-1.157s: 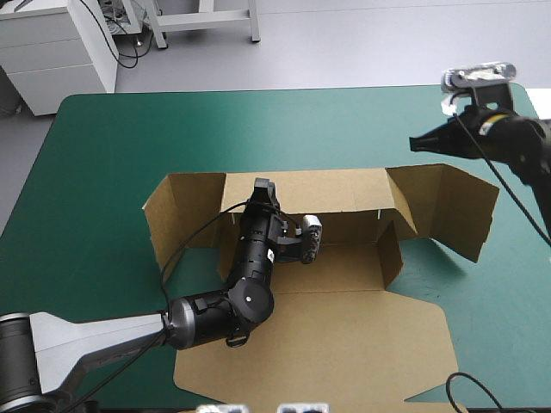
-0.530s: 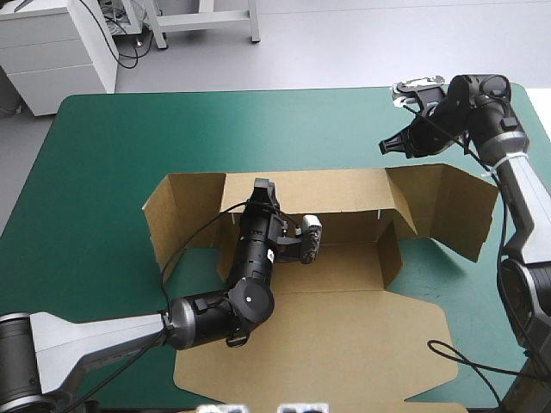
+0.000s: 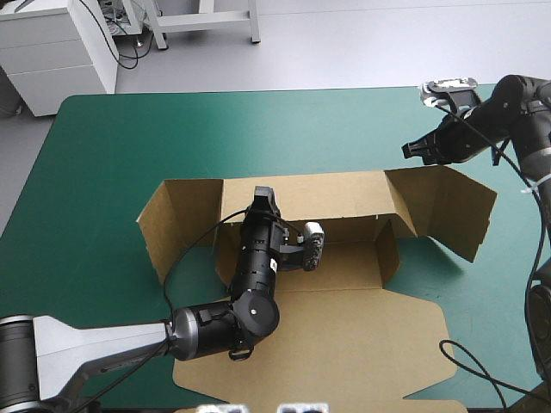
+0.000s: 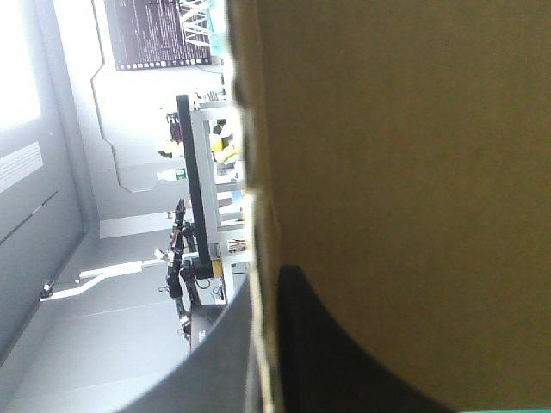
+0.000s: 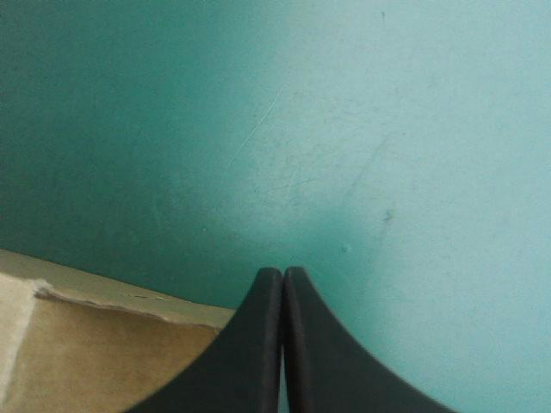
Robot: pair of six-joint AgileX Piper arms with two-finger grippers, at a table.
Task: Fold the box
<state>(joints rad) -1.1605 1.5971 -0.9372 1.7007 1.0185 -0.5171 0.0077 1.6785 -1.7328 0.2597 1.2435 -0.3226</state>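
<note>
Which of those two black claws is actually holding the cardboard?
The left gripper: it pinches the top of the raised back wall of the box. The right gripper is shut on nothing, over the teal-green cover beyond the box.

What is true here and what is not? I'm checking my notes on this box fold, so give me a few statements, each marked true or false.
1. The left gripper is clamped on the far wall of the box. True.
2. The right gripper holds a flap of the box. False: it is shut on nothing, above the teal-green cover just beyond the box's far right corner.
3. The far wall lies flat on the table. False: it stands raised.
4. A wide panel of the box lies flat on the near side. True.
</note>
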